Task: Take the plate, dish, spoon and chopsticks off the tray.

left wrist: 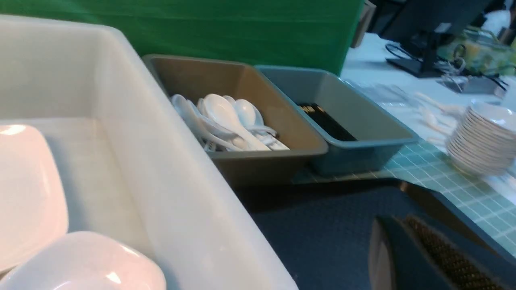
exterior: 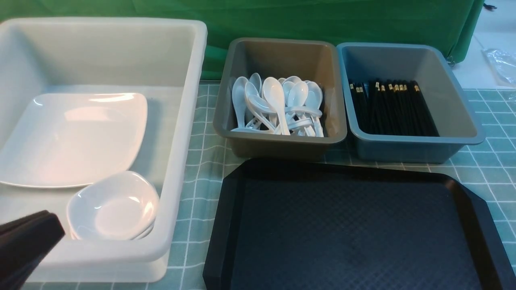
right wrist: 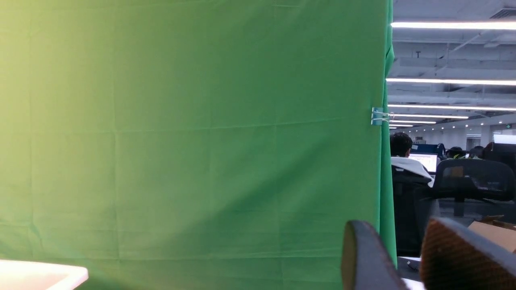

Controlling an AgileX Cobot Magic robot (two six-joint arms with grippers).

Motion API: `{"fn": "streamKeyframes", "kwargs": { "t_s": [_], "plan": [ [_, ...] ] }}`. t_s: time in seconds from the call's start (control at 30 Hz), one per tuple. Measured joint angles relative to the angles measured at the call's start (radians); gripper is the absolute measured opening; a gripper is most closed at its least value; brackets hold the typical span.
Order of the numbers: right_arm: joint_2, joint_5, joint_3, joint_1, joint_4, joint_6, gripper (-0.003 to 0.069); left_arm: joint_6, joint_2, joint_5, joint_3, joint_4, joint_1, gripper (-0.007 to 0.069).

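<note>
The tray (exterior: 354,229) lies nearest, on the green checked cloth (exterior: 201,161), and its black textured floor carries nothing. At the near left corner the left gripper (exterior: 24,237) pokes into the front view as a dark wedge; from its own wrist camera the fingers (left wrist: 439,253) lie pressed together with nothing between them, hanging over the white tub's near left part. That big white tub stands left of the tray, touching or just beside it, and holds the plate (exterior: 72,137) flat on its floor, with a small stack of white dishes (exterior: 113,207) in the near right corner, the top dish overlapping the plate's near edge. Past the tray two bins sit side by side: the brownish-grey one (exterior: 278,52) is heaped with white spoons (exterior: 278,104), and the blue-grey one (exterior: 447,96) to its right holds a row of black chopsticks (exterior: 393,106), gold bands toward the far end. The right gripper (right wrist: 407,257) does not show in the front view — its wrist camera looks up at the green backdrop (right wrist: 193,129), and the two fingers (right wrist: 363,257) stand a little apart with nothing between them. Off to the right, in the left wrist view, a blurred stack of white bowls (left wrist: 483,141) rests on the cloth.
</note>
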Motion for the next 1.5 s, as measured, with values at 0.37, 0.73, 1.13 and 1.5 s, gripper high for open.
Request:
{"fn": "streamKeyframes", "kwargs": {
  "t_s": [0.37,0.73,1.13,1.5],
  "plan": [
    [0.000,0.000,0.001,0.000,0.000,0.001,0.0244,0.010,0.000,-0.099,0.004,0.025,0.000,0.0011],
    [0.000,0.000,0.001,0.000,0.000,0.001,0.0244,0.034,0.000,-0.099,0.004,0.138,0.000,0.0011],
    [0.000,0.000,0.001,0.000,0.000,0.001,0.0244,-0.180,-0.142,-0.328,0.288,0.355,0.249,0.0011],
    [0.000,0.000,0.001,0.000,0.000,0.002,0.0244,-0.184,-0.207,-0.260,0.440,0.363,0.390,0.0011]
  ]
}}
